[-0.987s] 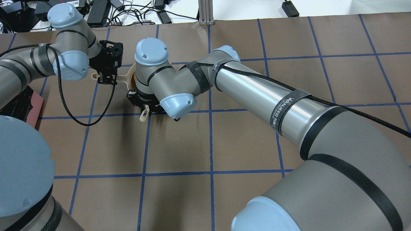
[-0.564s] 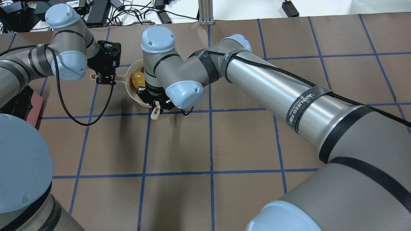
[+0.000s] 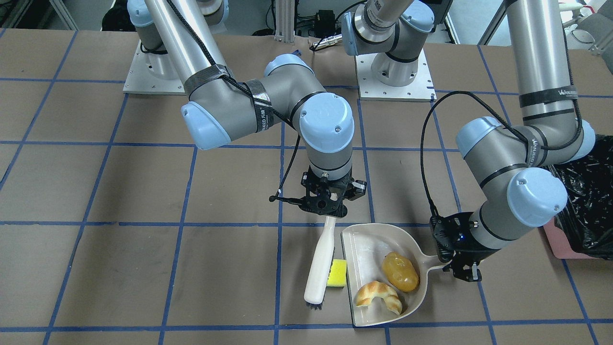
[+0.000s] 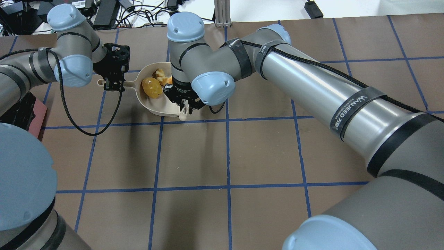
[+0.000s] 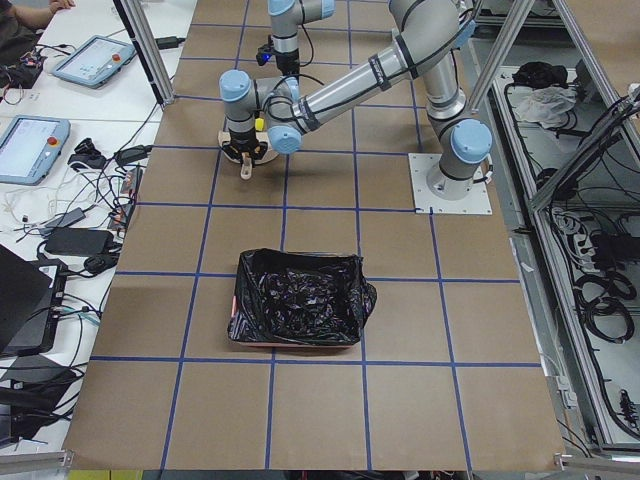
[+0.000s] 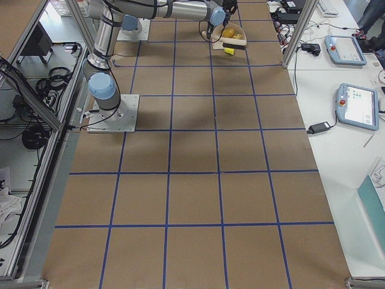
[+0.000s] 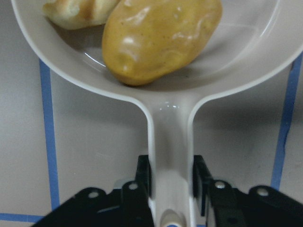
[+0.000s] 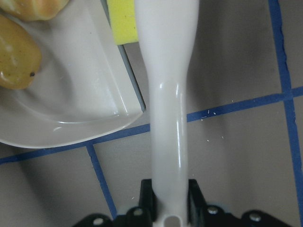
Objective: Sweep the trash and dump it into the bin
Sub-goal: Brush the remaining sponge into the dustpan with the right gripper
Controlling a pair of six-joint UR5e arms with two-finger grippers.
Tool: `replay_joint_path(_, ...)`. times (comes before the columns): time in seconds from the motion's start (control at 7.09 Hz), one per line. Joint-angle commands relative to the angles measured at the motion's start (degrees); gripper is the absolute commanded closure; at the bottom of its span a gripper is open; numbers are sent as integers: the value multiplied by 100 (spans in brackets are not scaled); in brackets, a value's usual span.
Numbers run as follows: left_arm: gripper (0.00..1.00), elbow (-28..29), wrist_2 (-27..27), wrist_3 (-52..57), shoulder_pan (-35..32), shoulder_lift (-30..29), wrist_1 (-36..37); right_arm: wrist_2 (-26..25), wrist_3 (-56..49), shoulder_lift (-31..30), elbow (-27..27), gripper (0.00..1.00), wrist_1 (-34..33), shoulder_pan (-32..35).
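The cream dustpan (image 3: 368, 249) lies flat on the table, and my left gripper (image 3: 462, 270) is shut on its handle (image 7: 169, 156). Two pieces of trash rest inside it: the glossy potato lump (image 3: 400, 271) and the croissant (image 3: 378, 296). The yellow sponge (image 3: 339, 273) lies on the table just outside the pan's open edge, with the cream brush (image 3: 320, 268) raised above it. My right gripper (image 3: 330, 211) is shut on the brush handle (image 8: 168, 118). The pink bin (image 5: 300, 300) with its black bag stands well apart, beyond the left arm.
The brown table carries a blue tape grid. The bin's bag (image 3: 586, 191) bulges well away from the left arm's elbow. Cables and power supplies (image 4: 138, 14) lie past the far table edge. Two mounting plates (image 3: 392, 76) sit at the arm bases.
The right arm has slid the brush rightward in the overhead view, off the dustpan. The potato lump and croissant, covered before, now show in the pan. The left gripper has barely moved.
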Motion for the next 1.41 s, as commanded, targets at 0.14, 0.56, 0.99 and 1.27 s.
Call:
replay_joint_path(0.14, 74, 0, -9, -5, 0, 2, 0, 28, 152, 214, -42, 100, -339, 142)
replay_joint_path(0.56, 74, 0, 0, -14, -8, 2, -9, -426, -408, 109, -51, 100, 221, 38)
replay_joint_path(0.99, 73, -9, 0, -14, -8, 2, -9, -570, -1138, -5, 2, 100, 556, -471)
replay_joint_path(1.27, 73, 0, 0, -22, -8, -25, 0, -491, -1087, 126, -24, 100, 556, -429)
